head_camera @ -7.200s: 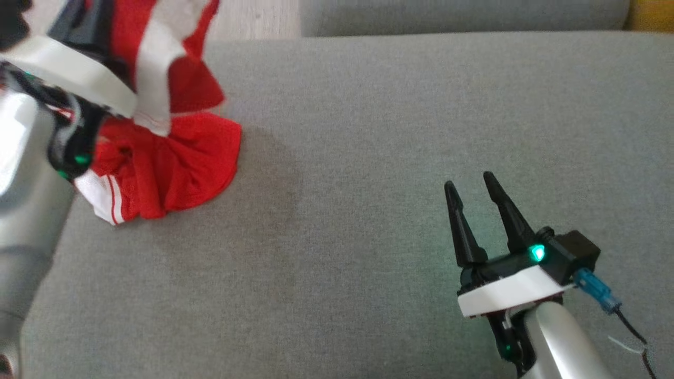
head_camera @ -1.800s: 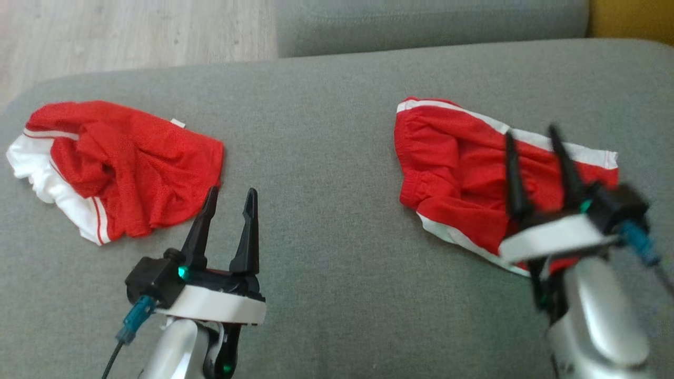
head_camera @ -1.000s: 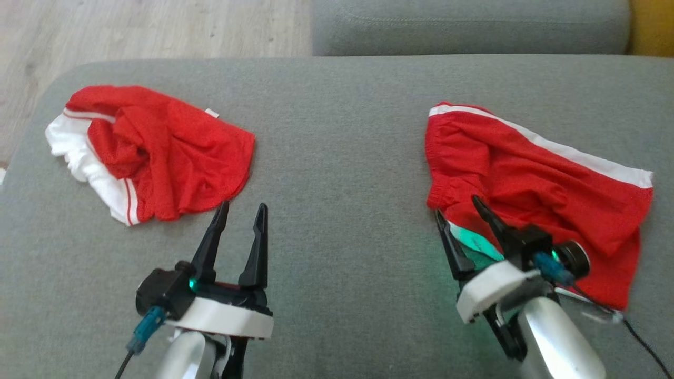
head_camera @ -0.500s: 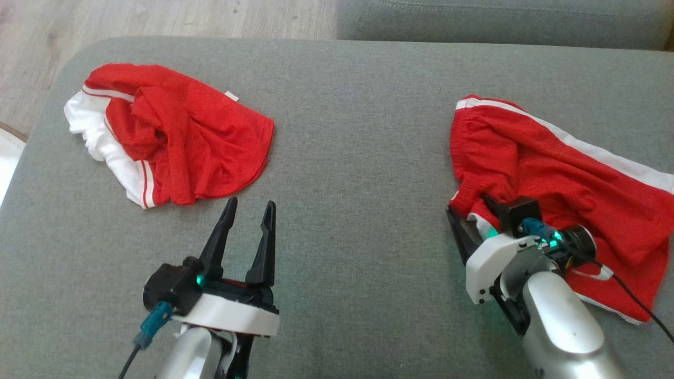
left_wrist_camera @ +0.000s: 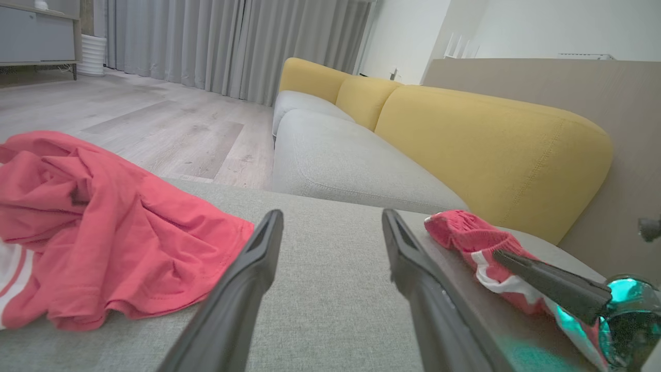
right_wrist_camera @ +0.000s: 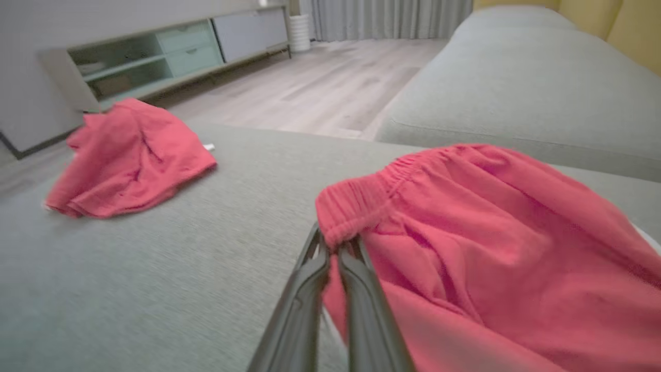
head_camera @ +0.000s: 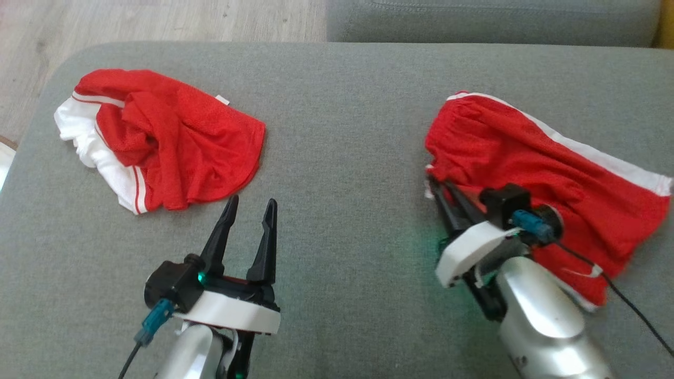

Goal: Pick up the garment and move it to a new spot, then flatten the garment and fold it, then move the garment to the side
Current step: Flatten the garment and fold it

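Left gripper [head_camera: 252, 202]: nearest the robot, low over the cushion. Its two dark fingers stand apart with nothing between them, tips just short of the second garment's hem.
Right gripper [head_camera: 437, 184]: clenched on the near corner of the shorts' elastic waistband. The right wrist view shows the fabric bunched between the closed tips [right_wrist_camera: 335, 243].
Task item: red mesh shorts with a white side stripe [head_camera: 526, 158]. They lie on the right half of the grey fabric seat cushion [head_camera: 347, 158], loosely spread and wrinkled.
Progress: judged to be at the start of flattening, with the shorts already moved to the right. The grasp is made, but the bulk of the shorts rests on the cushion.
Outstanding: flatten, fold, set aside.
Second garment: crumpled red garment with white trim [head_camera: 174, 142], on the left half of the same cushion. It is well apart from the shorts and is not folded.
Obstructions: the crumpled garment takes up the left side. The right arm's black cable [head_camera: 637, 313] trails past the shorts' near leg and may snag.
Beyond: a further grey seat cushion [head_camera: 474, 21] and pale wooden floor [head_camera: 158, 21]. The left wrist view adds yellow sofa backrests [left_wrist_camera: 490, 139] and grey curtains [left_wrist_camera: 206, 46].
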Robot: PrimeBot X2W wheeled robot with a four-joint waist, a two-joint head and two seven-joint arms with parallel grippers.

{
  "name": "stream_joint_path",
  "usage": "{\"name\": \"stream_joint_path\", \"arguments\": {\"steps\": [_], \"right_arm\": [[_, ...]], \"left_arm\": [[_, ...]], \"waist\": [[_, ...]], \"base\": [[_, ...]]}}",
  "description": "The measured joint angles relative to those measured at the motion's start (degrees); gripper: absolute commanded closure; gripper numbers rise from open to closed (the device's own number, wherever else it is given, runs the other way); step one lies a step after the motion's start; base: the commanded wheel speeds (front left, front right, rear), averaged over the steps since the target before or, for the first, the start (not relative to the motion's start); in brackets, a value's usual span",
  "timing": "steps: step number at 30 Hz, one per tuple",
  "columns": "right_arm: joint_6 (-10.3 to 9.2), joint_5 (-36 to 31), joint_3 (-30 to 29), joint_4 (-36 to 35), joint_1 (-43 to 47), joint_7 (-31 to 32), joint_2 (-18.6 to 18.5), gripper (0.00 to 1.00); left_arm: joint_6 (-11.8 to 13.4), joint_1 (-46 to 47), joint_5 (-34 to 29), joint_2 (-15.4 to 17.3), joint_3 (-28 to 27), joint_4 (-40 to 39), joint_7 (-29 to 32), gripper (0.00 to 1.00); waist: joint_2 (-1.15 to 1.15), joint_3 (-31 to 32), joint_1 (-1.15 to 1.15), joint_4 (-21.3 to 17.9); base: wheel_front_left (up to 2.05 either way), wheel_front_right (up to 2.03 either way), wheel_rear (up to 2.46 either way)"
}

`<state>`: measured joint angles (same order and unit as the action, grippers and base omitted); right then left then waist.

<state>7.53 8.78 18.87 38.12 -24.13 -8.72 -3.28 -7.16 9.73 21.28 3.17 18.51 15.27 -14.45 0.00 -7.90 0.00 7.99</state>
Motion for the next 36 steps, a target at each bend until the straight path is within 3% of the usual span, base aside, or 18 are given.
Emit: {"name": "stream_joint_path", "arguments": {"steps": [5, 10, 11, 12, 16, 22, 30, 36], "right_arm": [[0.0, 8.29, 10.34, -3.47, -0.86, -2.94, -0.08, 1.0], [0.0, 11.9, 17.96, -2.71, -3.09, -2.56, -0.21, 1.0], [0.0, 12.0, 19.22, -2.03, -3.57, -2.25, -0.21, 0.43], [0.0, 12.05, 20.15, -1.42, -3.93, -2.15, -0.22, 0.0], [0.0, 13.19, 22.1, 0.31, -4.82, -2.0, -0.23, 0.0], [0.0, 12.7, 19.6, 1.62, -4.95, -3.48, -0.23, 0.0], [0.0, 5.06, 5.66, -6.8, -0.86, -5.58, -2.48, 0.0], [0.0, -6.8, -8.84, -17.62, 9.27, -5.66, -2.2, 0.0]], "left_arm": [[0.0, -0.01, 0.0, -0.03, 0.04, -0.02, 0.0, 0.0], [0.0, -0.02, 0.0, -0.07, 0.07, -0.12, 0.0, 0.0], [0.0, -0.02, 0.0, -0.07, 0.05, -0.12, 0.0, 0.0], [0.0, -0.02, 0.0, -0.07, 0.05, -0.12, 0.0, 0.0], [0.0, -0.02, 0.0, -0.09, -0.23, -0.16, 0.0, 0.0], [0.0, -0.02, -0.02, -0.05, -1.56, -0.29, 0.0, 0.0], [0.0, -0.03, -0.18, 0.03, -3.08, -1.04, 0.0, 0.0], [-0.01, -0.13, -0.18, 0.09, -3.28, -1.57, 0.0, 0.0]], "waist": [[0.0, 0.78, -0.01, 0.13], [0.0, 0.44, 0.0, 1.26], [0.0, 0.3, 0.0, 1.44], [0.0, 0.17, 0.0, 1.57], [0.0, -0.17, 0.0, 1.54], [0.0, 0.03, 0.0, -0.16], [0.0, 1.46, 0.0, -4.35], [0.0, 2.63, -0.01, -7.42]], "base": [[0.0, 0.0, 0.0], [0.0, 0.0, 0.0], [0.0, 0.0, 0.0], [0.0, 0.0, 0.0], [0.0, 0.0, 0.0], [0.0, 0.0, 0.0], [0.0, 0.0, 0.0], [0.0, 0.0, 0.0]]}}
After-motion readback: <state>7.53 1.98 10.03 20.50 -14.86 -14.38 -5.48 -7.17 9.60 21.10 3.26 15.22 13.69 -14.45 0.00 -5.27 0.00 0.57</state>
